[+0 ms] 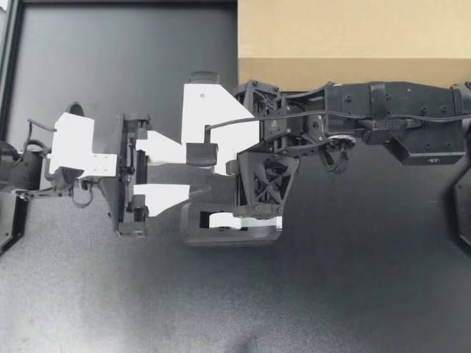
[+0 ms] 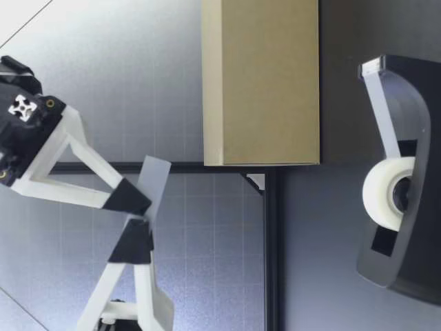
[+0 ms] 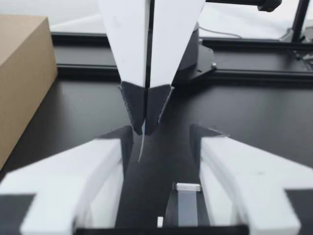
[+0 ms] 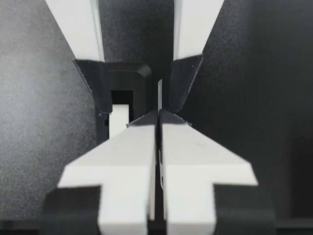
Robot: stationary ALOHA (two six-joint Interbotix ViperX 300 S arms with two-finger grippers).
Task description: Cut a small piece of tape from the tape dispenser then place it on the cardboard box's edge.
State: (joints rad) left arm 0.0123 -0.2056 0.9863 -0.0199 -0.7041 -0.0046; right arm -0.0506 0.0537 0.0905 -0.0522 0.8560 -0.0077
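- My left arm (image 1: 72, 145) comes in from 9 o'clock in the top view and lies level. Its left pincer (image 1: 184, 175) points toward 3 o'clock with its fingers spread wide and nothing between them.
- My right arm (image 1: 397, 103) reaches in from 3 o'clock, past the middle, and tilts down toward the counter (image 1: 331, 287). Its right pincer (image 1: 199, 154) is closed, both pads pressed on a short piece of tape (image 2: 155, 181).
- The piece of tape hangs below the right pincer's tip. It is clear of the counter and seen edge-on from both wrist views.
- The right pincer's tip sits just ahead of the gap between the left pincer's spread fingers, the two apart.
- The tape dispenser (image 2: 420, 103) stands on the counter under the pincers, at about 5 o'clock from the right pincer's tip in the top view. Its white roll (image 2: 386, 193) feeds a strip up to the cutter.
- The cardboard box (image 1: 353, 33) stands at about 1 o'clock from the pincers, well apart from the piece of tape.
- Count: two arms, two pincers, one cardboard box, one tape dispenser with one roll, one cut piece of tape.
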